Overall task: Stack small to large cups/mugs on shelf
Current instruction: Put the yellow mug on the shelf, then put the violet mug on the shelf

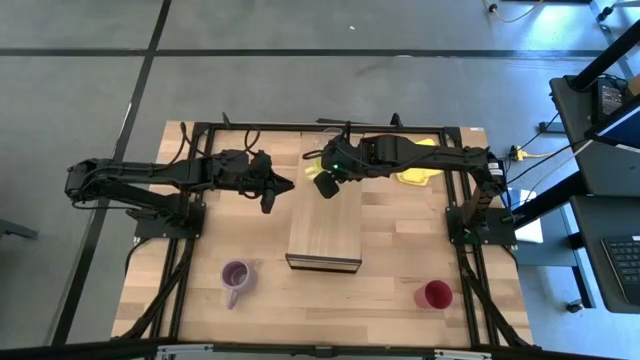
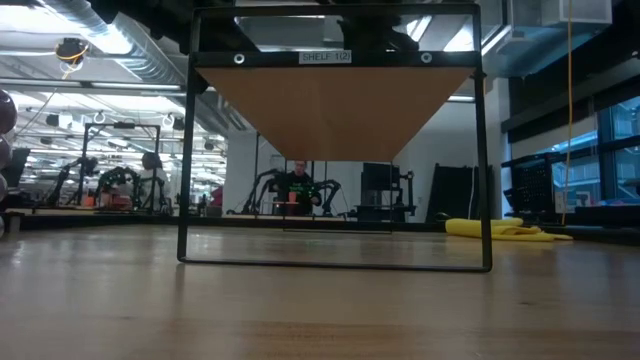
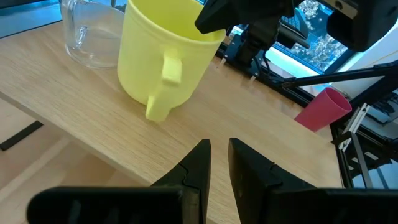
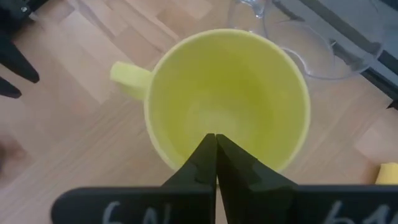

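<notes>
A yellow-green handled mug point(image 3: 163, 56) stands upright on the light-wood shelf point(image 1: 325, 232), near its far end. A clear glass cup point(image 3: 90, 34) stands just behind it. My right gripper point(image 4: 216, 135) is shut and points down over the mug's opening point(image 4: 227, 99); in the high view it point(image 1: 325, 186) hides part of the mug. My left gripper point(image 3: 219, 146) is open by a narrow gap, empty, left of the shelf and clear of the mug. The purple mug point(image 1: 236, 278) and the red cup point(image 1: 435, 294) stand on the table near its front edge. My right gripper's shut fingers point(image 4: 205, 158) point down from above, with their tips over the inside of the mug by its rim point(image 4: 163, 152). I cannot tell whether they touch the mug. The mug stands upright on the shelf.
A yellow cloth point(image 1: 420, 172) lies on the table at the far right, beyond the shelf. A dark frame point(image 2: 188, 150) holds the shelf above the tabletop. Bare table lies between the purple mug and the red cup.
</notes>
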{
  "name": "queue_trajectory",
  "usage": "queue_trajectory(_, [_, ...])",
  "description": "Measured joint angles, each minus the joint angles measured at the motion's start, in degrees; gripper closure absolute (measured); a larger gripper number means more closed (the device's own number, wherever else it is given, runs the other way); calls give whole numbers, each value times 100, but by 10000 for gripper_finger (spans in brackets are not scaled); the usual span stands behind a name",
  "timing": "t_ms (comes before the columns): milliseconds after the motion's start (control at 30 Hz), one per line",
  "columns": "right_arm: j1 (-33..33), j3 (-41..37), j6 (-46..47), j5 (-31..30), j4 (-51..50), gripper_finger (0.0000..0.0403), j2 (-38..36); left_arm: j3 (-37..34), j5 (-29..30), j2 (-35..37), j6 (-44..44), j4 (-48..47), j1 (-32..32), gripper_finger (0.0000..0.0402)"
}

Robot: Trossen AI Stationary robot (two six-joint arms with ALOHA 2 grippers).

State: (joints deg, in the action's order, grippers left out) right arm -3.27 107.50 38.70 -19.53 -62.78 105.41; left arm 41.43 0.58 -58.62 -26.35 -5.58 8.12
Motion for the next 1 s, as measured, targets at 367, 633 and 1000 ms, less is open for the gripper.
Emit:
queue_trajectory(367, [201, 1, 308, 173, -4, 393, 0, 0, 0, 1, 0, 2, 0, 350])
queue_trajectory(633, [273, 2, 429, 144, -4, 393, 0, 0, 0, 1, 2, 0, 0, 350])
queue_trajectory(1000, [271, 66, 138, -461, 0, 393, -15, 0, 0, 1, 2, 1, 0, 350])
